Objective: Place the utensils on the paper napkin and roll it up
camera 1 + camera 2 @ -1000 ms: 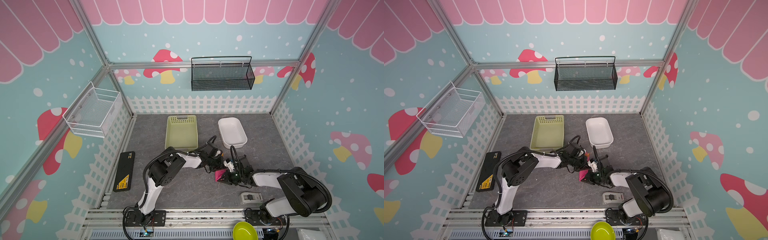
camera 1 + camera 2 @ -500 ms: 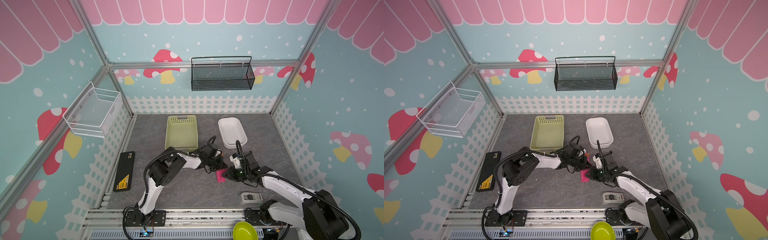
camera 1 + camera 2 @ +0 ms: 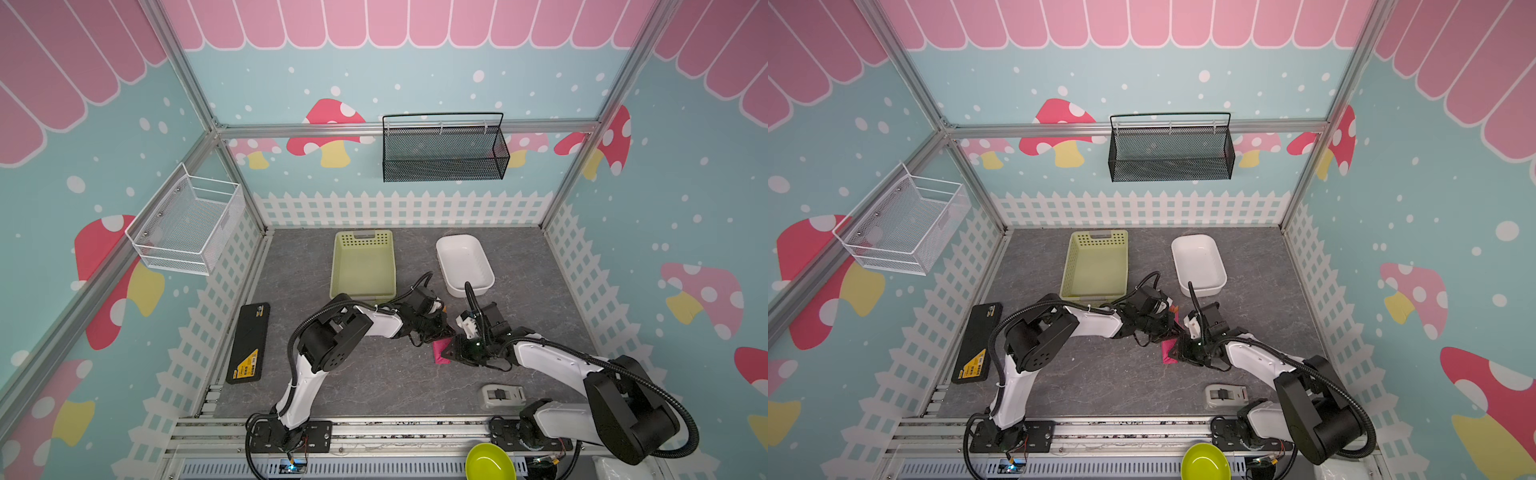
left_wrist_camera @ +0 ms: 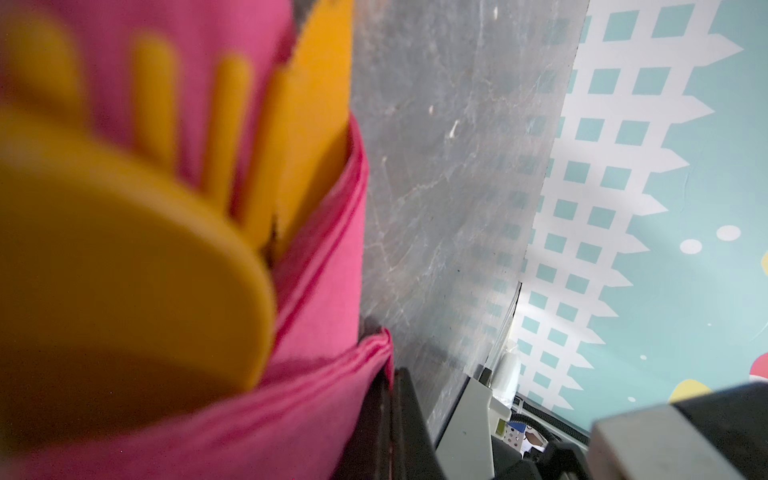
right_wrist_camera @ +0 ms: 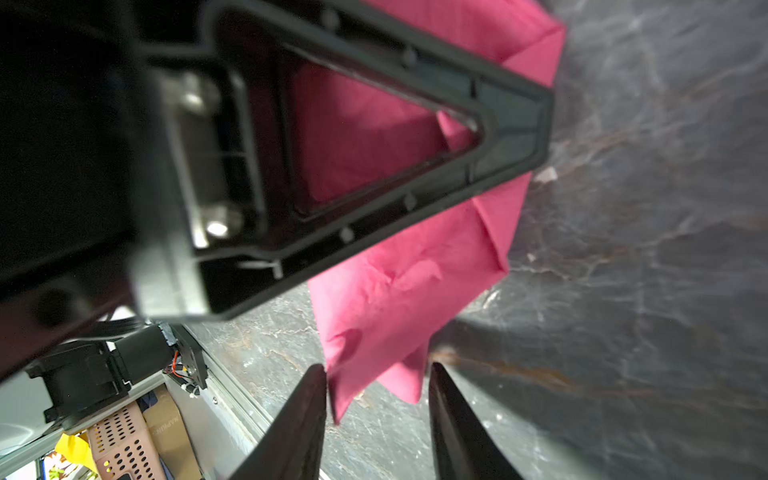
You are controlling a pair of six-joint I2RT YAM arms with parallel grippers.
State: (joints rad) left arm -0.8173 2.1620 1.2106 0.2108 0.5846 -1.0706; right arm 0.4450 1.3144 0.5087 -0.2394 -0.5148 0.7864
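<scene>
My right gripper (image 5: 376,386) has parted its jaws, now straddling a paper napkin (image 5: 395,299) corner, my left gripper (image 3: 440,334) clamped on the roll, utensils (image 4: 137,266) tucked inside, bundle near the green basket (image 3: 363,266)'s front corner.

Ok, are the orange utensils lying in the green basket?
No, the green basket holds nothing; the left wrist view shows the utensils inside the napkin.

The paper napkin (image 5: 395,291) looks matt, the plastic utensils (image 4: 124,270) smooth.
</scene>
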